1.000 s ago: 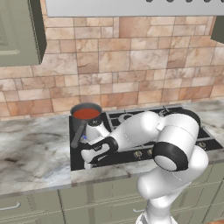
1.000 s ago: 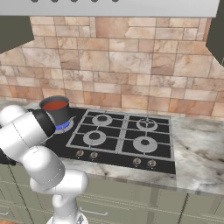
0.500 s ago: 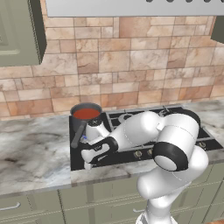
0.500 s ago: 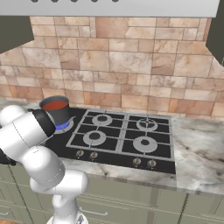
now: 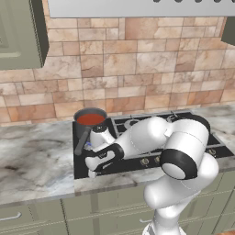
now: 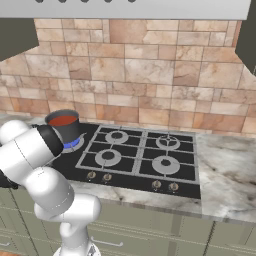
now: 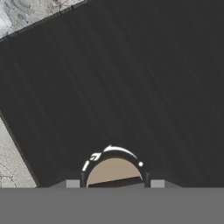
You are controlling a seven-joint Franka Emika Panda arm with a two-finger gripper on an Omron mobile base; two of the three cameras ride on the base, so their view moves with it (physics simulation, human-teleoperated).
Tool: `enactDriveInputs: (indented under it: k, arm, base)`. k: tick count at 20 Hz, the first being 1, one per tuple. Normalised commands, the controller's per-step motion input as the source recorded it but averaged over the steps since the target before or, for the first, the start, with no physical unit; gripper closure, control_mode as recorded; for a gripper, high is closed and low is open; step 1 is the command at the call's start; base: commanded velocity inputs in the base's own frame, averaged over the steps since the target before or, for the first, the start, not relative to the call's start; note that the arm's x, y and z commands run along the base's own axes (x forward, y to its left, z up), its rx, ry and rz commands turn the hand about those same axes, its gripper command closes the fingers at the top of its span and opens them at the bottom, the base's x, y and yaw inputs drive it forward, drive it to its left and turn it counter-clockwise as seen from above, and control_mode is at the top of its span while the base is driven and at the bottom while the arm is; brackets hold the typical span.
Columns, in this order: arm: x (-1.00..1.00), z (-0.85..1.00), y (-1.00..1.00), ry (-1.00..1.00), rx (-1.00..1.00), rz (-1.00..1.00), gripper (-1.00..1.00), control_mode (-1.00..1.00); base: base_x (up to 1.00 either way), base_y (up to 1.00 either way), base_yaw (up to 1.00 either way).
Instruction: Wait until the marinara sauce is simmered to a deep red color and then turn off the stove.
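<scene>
Knob (image 7: 114,171) directly ahead of my gripper, at the bottom centre of the hand view: a round tan-faced dial with white arrow markings around its upper arc, set on the black surface of the stove (image 7: 131,78). This is the relation on which the coming move turns. The dial lies straight along my approach axis, close in front of the fingers, with a grey pad on either side of it at the lower edge of the view. I cannot tell from this whether the fingers already clamp the dial or merely bracket it, nor how wide they stand.

In the left base view my gripper (image 5: 94,166) sits low at the front left corner of the stove (image 5: 151,158), over the strip where the knobs run. The marinara sauce (image 5: 90,119) lies behind it and slightly to the left, in a dark saucepan (image 5: 87,126) on the rear left burner, whose long handle reaches forward toward my hand. In the right base view a blue flame (image 6: 73,144) shows under the pan, so the burner is lit; the sauce (image 6: 63,120) there reads as a fairly deep red.

Arm pose: reaching left and forward from the base, elbow folded, forearm roughly level, the hand pointing down at the front edge of the stove.
</scene>
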Motion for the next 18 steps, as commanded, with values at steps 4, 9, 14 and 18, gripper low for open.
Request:
enactDriveInputs:
  k: [4, 9, 14, 18]
  arm:
    - [0.0, 0.0, 0.0, 0.0, 0.0, 0.0, 1.0, -1.0]
    - [0.0, 0.0, 0.0, 0.0, 0.0, 0.0, 1.0, -1.0]
    - [0.0, 0.0, 0.0, 0.0, 0.0, 0.0, 1.0, -1.0]
    - [0.0, 0.0, 0.0, 0.0, 0.0, 0.0, 1.0, -1.0]
  base:
    - [0.0, 0.0, 0.0]
    - [0.0, 0.0, 0.0]
    - [0.0, 0.0, 0.0]
    - [0.0, 0.0, 0.0]
